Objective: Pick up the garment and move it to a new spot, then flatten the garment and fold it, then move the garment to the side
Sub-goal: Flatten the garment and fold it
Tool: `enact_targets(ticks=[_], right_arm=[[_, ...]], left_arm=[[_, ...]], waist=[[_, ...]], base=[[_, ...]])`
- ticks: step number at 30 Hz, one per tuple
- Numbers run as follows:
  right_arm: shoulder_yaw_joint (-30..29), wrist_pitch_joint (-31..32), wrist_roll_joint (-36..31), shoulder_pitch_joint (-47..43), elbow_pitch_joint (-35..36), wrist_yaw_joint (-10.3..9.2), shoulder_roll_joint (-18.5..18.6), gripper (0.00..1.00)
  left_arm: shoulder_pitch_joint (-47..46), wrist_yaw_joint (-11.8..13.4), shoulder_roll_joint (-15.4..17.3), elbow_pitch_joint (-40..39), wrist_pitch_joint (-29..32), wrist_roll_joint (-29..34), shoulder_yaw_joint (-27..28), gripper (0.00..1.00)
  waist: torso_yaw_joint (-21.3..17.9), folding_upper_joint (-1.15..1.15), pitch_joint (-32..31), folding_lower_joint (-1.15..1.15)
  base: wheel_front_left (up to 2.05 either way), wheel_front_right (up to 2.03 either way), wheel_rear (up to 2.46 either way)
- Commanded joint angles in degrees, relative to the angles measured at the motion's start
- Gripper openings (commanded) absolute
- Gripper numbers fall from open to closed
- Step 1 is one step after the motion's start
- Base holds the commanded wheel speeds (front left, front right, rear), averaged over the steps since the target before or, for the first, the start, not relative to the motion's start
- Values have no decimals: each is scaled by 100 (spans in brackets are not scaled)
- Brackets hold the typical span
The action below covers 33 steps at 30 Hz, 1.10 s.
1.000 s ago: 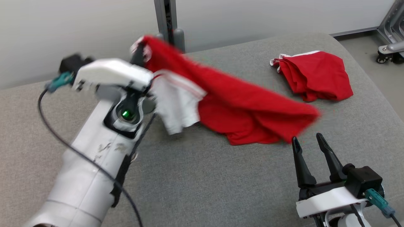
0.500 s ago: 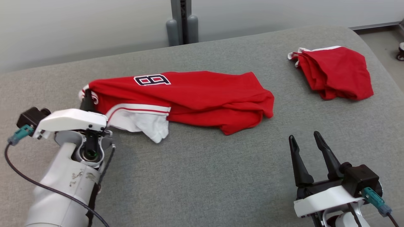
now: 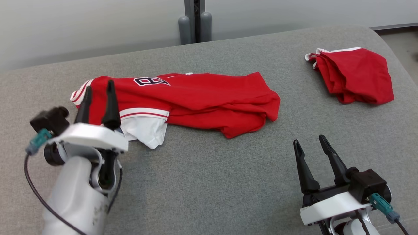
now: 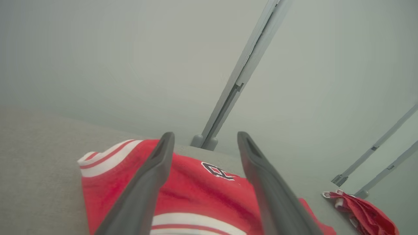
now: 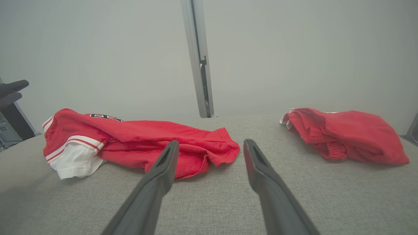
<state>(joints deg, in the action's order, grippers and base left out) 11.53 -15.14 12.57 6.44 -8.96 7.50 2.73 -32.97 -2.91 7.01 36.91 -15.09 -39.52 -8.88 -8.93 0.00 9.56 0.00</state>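
The garment [image 3: 202, 98], a red jersey with white-striped sleeves and a dark number, lies bunched in a long strip across the middle of the grey padded surface [image 3: 209, 182]. My left gripper [image 3: 99, 85] stands open at the jersey's left end, fingers raised over the striped sleeve and holding nothing. The left wrist view shows the jersey [image 4: 196, 192] beneath the spread left gripper [image 4: 205, 134]. My right gripper [image 3: 308, 139] is open at the lower right, well short of the cloth. In the right wrist view the right gripper [image 5: 211, 142] points at the jersey's [image 5: 147, 140] right end.
A second red garment [image 3: 356, 75] lies crumpled at the far right of the surface, also seen as a red heap [image 5: 346, 133] in the right wrist view. A grey post [image 3: 195, 19] stands behind the surface's far edge against a pale wall.
The left gripper carried the jersey down from the air to the left, laid it on the surface, then opened and let go. The right gripper stayed put.
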Motion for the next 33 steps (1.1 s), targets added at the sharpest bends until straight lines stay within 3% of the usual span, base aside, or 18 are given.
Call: enact_targets(ticks=[1,8,16,26,33], right_arm=[[4,0,-44,-78,-19,0,34,100],[-33,0,-38,-138,-44,0,34,100],[-75,0,-43,-259,-60,-1,34,100],[-81,0,-30,-389,-79,0,33,100],[-28,0,-23,-352,-60,-1,33,100]], left_arm=[[487,-8,-95,-431,-4,503,234,100],[1579,-72,-320,-1104,-4,1353,484,100],[2258,42,-395,-1407,-5,1683,480,100],[2846,453,-402,-1468,-5,1308,-155,100],[2443,589,-398,-668,-5,1360,-467,100]], waist=[[0,0,-70,0],[74,0,-281,0],[241,0,-499,0],[347,0,-734,0],[277,0,-688,0]], base=[[0,0,0],[0,0,0],[0,0,0],[0,0,0],[0,0,0]])
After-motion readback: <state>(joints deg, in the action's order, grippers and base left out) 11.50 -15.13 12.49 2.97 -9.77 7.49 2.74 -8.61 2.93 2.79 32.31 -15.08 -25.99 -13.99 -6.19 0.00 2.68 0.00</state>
